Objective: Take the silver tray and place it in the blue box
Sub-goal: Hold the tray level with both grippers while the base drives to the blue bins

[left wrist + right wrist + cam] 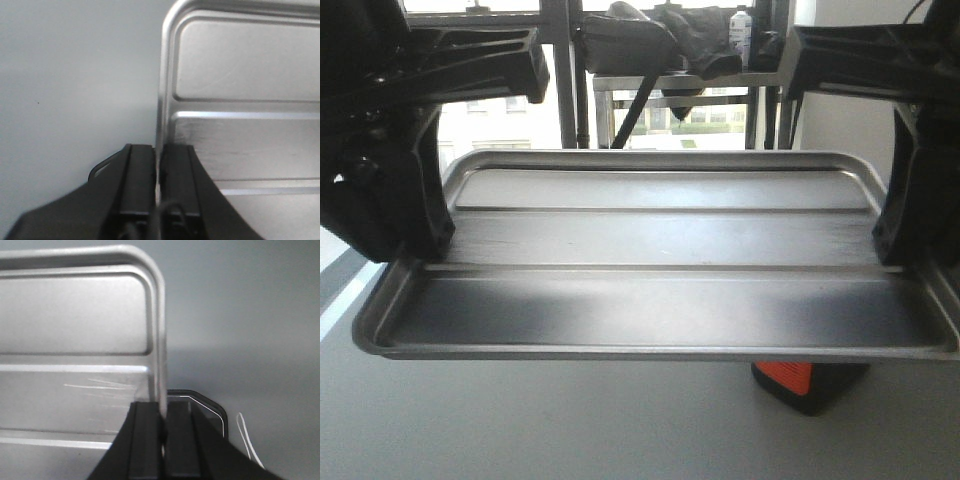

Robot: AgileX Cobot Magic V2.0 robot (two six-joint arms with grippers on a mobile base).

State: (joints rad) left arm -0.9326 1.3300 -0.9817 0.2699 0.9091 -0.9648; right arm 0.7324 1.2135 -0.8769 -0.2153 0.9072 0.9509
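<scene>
Plainly, the left gripper [159, 156] is clamped on the rolled rim of the silver tray [660, 240], its black pads [140, 180] pinching the thin metal lip with almost no gap. The right gripper [162, 409] bites the opposite short edge the same way. In the front view the two holds sit at nine and three o'clock of the tray. It hangs roughly level between them, floor up with both long ridges showing, and appears clear of the grey table [520, 430]. A red-and-black object [810, 385] sits on the table under the tray's five o'clock corner. The blue box is in none of the views, so the carry to it looks not yet made.

The weak point, as I judge it, is the grip itself: smooth pads on a narrow, shiny rim, each at a single spot. If the arms drift apart or together, the lip could slide out of one pinch or the tray could bow. If one arm leads, the tray could pivot about the nine-to-three line and tip its near edge down. A low travel path could also clip the red-and-black object.
</scene>
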